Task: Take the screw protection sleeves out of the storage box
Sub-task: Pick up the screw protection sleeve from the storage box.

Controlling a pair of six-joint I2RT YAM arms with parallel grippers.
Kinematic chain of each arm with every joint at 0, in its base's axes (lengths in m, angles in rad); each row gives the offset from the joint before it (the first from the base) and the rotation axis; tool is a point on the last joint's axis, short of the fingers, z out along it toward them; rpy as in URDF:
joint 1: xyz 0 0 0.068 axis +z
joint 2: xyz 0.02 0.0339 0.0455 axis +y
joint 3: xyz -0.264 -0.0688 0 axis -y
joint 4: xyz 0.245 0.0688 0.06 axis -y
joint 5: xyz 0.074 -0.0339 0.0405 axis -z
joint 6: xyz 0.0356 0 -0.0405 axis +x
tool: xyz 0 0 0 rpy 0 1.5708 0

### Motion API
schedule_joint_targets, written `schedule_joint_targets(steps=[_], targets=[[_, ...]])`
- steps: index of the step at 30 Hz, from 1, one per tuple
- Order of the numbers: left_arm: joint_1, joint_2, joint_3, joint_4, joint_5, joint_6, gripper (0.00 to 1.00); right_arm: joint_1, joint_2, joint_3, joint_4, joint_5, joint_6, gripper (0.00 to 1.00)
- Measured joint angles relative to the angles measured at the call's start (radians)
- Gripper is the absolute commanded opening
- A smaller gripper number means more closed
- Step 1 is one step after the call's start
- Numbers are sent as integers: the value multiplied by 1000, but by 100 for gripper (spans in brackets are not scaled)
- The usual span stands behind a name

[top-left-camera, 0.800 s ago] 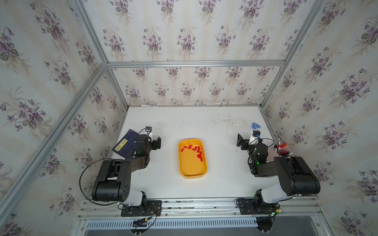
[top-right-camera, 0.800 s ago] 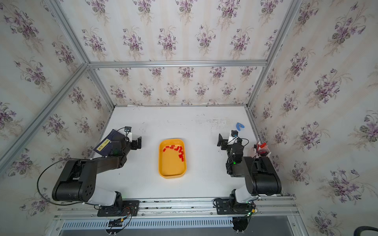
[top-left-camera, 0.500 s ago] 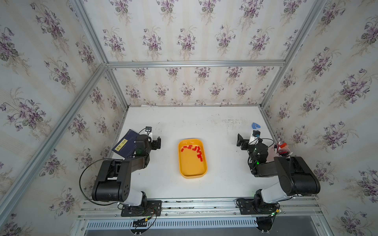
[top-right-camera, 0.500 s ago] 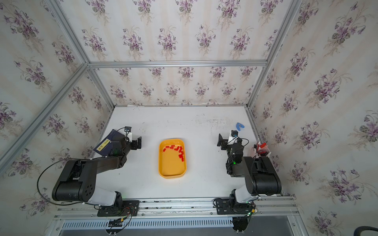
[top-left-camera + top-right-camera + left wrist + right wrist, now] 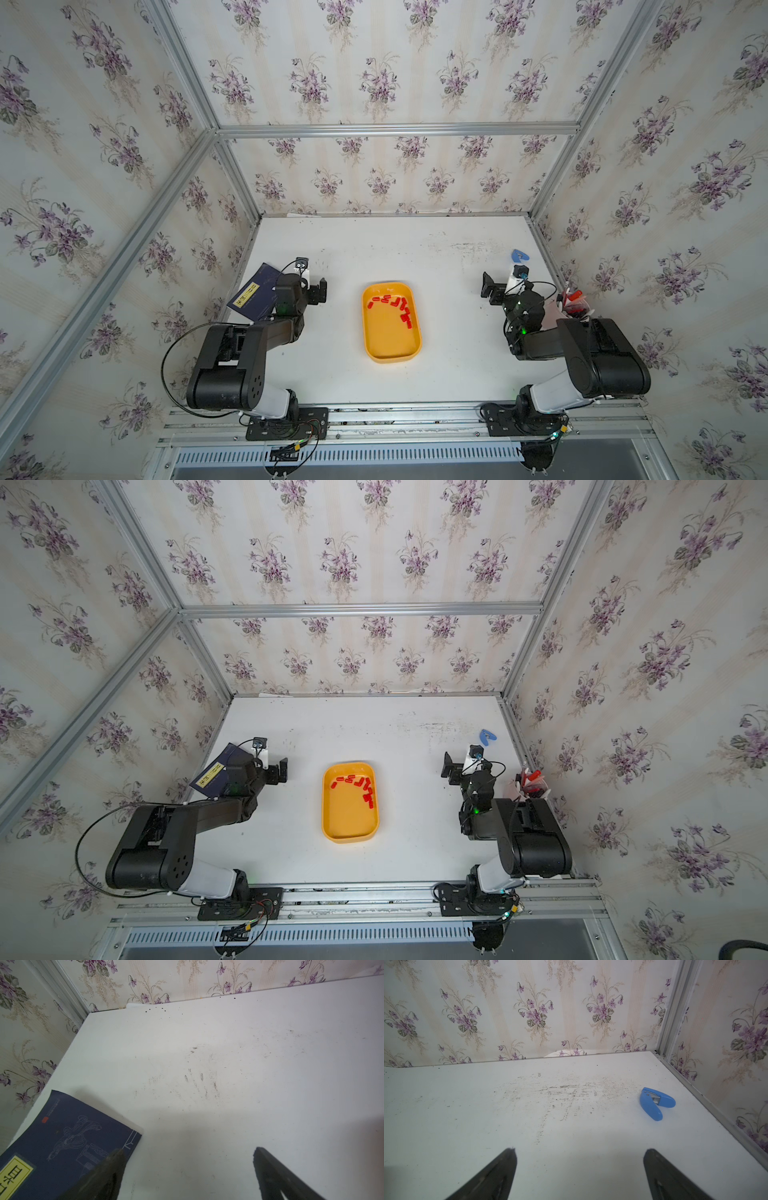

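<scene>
The storage box (image 5: 388, 343) (image 5: 347, 823) is a shallow yellow-orange tray lying in the middle of the white table in both top views. Several tiny red screw protection sleeves (image 5: 403, 318) (image 5: 365, 798) lie loose in its far half. My left gripper (image 5: 314, 289) (image 5: 277, 771) hovers low to the left of the box, well apart from it. In the left wrist view it (image 5: 189, 1151) is open over bare table. My right gripper (image 5: 496, 286) (image 5: 455, 769) (image 5: 580, 1151) stands to the right of the box, open and empty. Neither wrist view shows the box.
A dark navy booklet (image 5: 254, 293) (image 5: 68, 1138) with a yellow label lies by the left wall, partly under the left wrist. A small blue clip-like tool (image 5: 518, 254) (image 5: 654, 1103) lies far right. A pink open bin of red and dark items (image 5: 575, 301) stands by the right wall.
</scene>
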State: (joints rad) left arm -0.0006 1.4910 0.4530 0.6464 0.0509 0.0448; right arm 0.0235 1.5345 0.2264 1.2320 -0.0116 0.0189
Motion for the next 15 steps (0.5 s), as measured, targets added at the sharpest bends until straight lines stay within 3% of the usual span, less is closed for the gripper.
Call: schedule_joint_targets(steps=[4, 8, 12, 15], targets=[[0, -2, 5, -11, 0, 0, 100, 0, -4, 2, -7, 7, 0, 100], [-1, -53, 103, -120, 0, 1, 100, 0, -91, 47, -104, 53, 8, 100], [-20, -149, 156, -250, -16, 2, 100, 0, -224, 142, -291, 101, 34, 98], [-35, -179, 285, -409, -15, -44, 100, 5, -322, 241, -491, 111, 68, 98]])
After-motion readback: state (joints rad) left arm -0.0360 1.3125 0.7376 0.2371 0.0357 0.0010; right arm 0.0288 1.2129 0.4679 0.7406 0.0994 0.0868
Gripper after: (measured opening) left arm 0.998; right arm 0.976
